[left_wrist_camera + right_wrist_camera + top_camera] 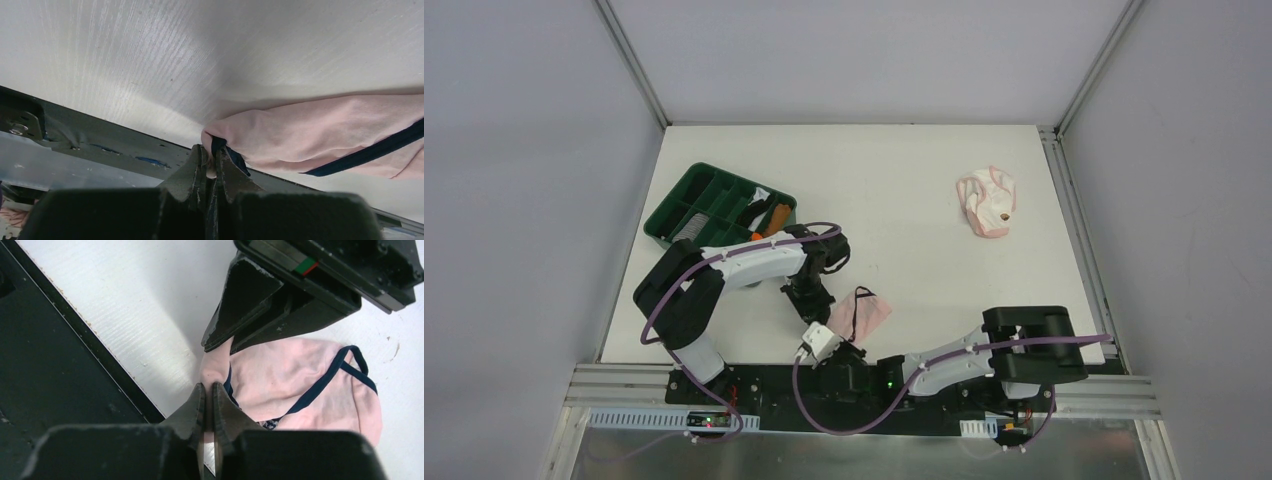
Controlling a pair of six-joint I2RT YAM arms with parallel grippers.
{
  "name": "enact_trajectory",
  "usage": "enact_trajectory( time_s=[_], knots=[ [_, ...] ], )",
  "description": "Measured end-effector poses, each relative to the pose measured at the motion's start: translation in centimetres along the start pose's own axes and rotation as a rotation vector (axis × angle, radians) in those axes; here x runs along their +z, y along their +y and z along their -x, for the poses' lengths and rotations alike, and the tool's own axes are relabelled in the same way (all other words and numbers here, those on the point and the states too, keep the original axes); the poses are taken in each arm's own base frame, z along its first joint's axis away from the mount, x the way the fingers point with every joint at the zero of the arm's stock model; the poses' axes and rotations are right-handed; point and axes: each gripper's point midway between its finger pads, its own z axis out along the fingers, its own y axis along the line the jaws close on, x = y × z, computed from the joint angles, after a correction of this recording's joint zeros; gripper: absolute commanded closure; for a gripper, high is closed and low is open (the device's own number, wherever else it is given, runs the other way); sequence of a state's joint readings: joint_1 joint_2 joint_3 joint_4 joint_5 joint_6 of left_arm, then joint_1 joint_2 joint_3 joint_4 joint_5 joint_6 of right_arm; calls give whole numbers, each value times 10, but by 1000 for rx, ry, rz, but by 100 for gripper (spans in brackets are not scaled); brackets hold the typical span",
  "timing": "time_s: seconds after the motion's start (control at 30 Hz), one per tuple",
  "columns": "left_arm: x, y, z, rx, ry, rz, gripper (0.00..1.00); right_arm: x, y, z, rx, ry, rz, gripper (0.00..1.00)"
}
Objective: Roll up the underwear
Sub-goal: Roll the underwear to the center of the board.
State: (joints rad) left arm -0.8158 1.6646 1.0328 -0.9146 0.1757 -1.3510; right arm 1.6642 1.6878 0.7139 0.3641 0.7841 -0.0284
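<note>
The pink underwear (pixel 867 312) with navy edging lies crumpled near the table's front edge, between both grippers. My left gripper (pixel 824 312) comes down from the left and is shut on its near-left corner. In the left wrist view the left gripper (pixel 215 159) pinches pink fabric and navy trim (pixel 350 159). My right gripper (pixel 207 390) is shut on the same corner fold of the underwear (pixel 280 375), right below the left fingers (pixel 240 310). In the top view the right gripper (pixel 845 341) reaches in from the front. A paler underwear (pixel 987 201) lies loose at the far right.
A green divided tray (pixel 686 196) with rolled cloths, one orange (pixel 775 217), stands at the back left beside the left arm. The black front rail (pixel 55 370) runs right beside the grippers. White walls enclose the table.
</note>
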Motion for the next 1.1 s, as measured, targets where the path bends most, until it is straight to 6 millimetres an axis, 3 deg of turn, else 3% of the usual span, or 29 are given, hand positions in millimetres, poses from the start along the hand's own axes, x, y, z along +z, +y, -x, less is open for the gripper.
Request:
enact_trajectory(
  time_s=[0.17,0.27,0.33,0.43,0.53,0.67,0.77,0.87,1.0,1.1],
  knots=[
    [-1,0,2,-12,5,-3,100,1,0,-1,68,-12,-9,100],
    [-2,-1,2,-10,6,-11,91,1,-4,-4,142,-22,-4,100],
    [-4,-4,3,-8,3,-30,80,0,-10,-4,202,-27,6,100],
    [-9,-8,5,-8,0,-62,56,-1,-20,-5,302,-32,27,100],
    [-19,-10,9,-6,-12,-103,34,-1,-31,-17,390,-8,56,100],
    [-36,-16,13,5,-39,-192,20,2,-36,-18,516,-2,116,100],
    [-47,-17,15,6,-60,-260,18,4,-39,-18,601,1,162,100],
    [-52,-14,17,1,-74,-305,23,5,-39,-18,663,2,201,100],
    [-48,-10,17,0,-80,-335,34,6,-39,-18,734,6,241,100],
    [-39,-9,16,9,-69,-348,36,8,-41,-18,800,6,273,100]
  ],
)
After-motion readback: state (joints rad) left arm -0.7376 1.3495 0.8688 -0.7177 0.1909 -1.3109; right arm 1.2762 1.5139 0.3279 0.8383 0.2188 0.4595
